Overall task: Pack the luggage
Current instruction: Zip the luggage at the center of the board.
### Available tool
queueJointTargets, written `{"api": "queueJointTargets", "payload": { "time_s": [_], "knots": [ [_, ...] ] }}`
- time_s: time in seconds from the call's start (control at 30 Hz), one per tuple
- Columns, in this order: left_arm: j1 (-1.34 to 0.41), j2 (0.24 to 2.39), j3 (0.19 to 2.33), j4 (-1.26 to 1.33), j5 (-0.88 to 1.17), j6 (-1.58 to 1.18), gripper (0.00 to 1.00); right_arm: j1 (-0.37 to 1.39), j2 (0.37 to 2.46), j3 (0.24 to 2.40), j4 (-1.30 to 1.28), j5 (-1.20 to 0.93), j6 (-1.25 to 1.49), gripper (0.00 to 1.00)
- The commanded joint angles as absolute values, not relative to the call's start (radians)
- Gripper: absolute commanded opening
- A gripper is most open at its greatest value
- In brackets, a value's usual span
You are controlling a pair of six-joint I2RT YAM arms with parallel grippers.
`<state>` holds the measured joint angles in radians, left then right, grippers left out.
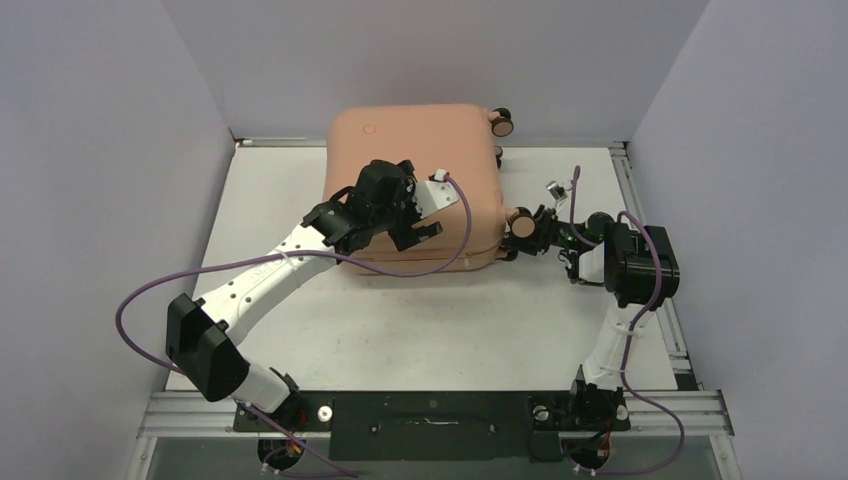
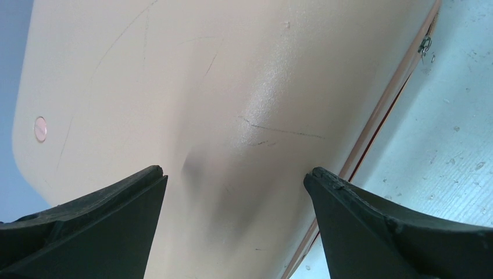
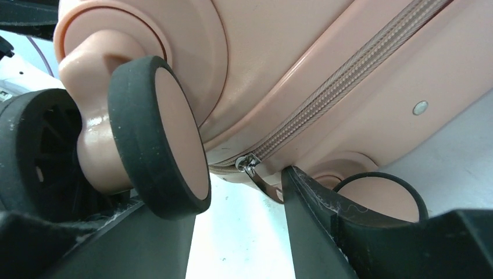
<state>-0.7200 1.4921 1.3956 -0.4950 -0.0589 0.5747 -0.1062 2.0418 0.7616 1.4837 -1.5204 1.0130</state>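
1. The luggage (image 1: 400, 150) lies closed and flat at the worktop's (image 1: 300, 330) far middle.
2. Your left hand (image 2: 235, 174) hangs wide open over its shell.
3. Your right hand (image 3: 244, 197), fingers apart, flanks the zipper pull (image 3: 247, 163); a wheel (image 3: 157, 133) crowds one finger.

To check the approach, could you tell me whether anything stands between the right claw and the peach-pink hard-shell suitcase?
Nothing visible does: the right claw sits at a corner of the peach-pink hard-shell suitcase, black-tyred wheel beside it, silver zipper pull just ahead.

Luggage (image 2: 192, 75): hard plastic shell, satin sheen
Fine scuffs (hairline only); wheel (image 3: 136, 133) tyre matt rubber; zip (image 3: 343, 81) woven, metal pull.
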Motion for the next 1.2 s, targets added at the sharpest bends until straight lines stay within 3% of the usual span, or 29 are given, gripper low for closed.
{"api": "queueJointTargets", "payload": {
  "time_s": [0.0, 0.17, 0.33, 0.43, 0.83, 1.17],
  "knots": [
    [-0.715, 1.454, 1.388, -0.457, -0.034, 0.586, 0.96, -0.053, 1.958, 0.735, 1.781, -1.613, 0.929, 0.52],
    [-0.716, 1.456, 1.388, -0.458, -0.025, 0.583, 0.96, -0.052, 1.997, 0.795, 1.786, -1.612, 0.893, 0.48],
    [-0.716, 1.456, 1.372, -0.446, -0.017, 0.572, 0.96, -0.057, 1.984, 0.798, 1.791, -1.614, 0.842, 0.18],
    [-0.718, 1.467, 1.362, -0.415, -0.023, 0.547, 0.96, -0.058, 1.948, 0.759, 1.792, -1.614, 0.797, 0.06],
    [-0.839, 1.644, 1.446, -0.312, -0.243, 0.426, 0.97, -0.075, 1.783, 0.575, 1.793, -1.615, 0.643, 0.05],
    [-0.88, 1.8, 1.569, -0.337, -0.268, 0.342, 0.97, -0.069, 1.77, 0.504, 1.793, -1.588, 0.589, 0.05]
  ]
}}
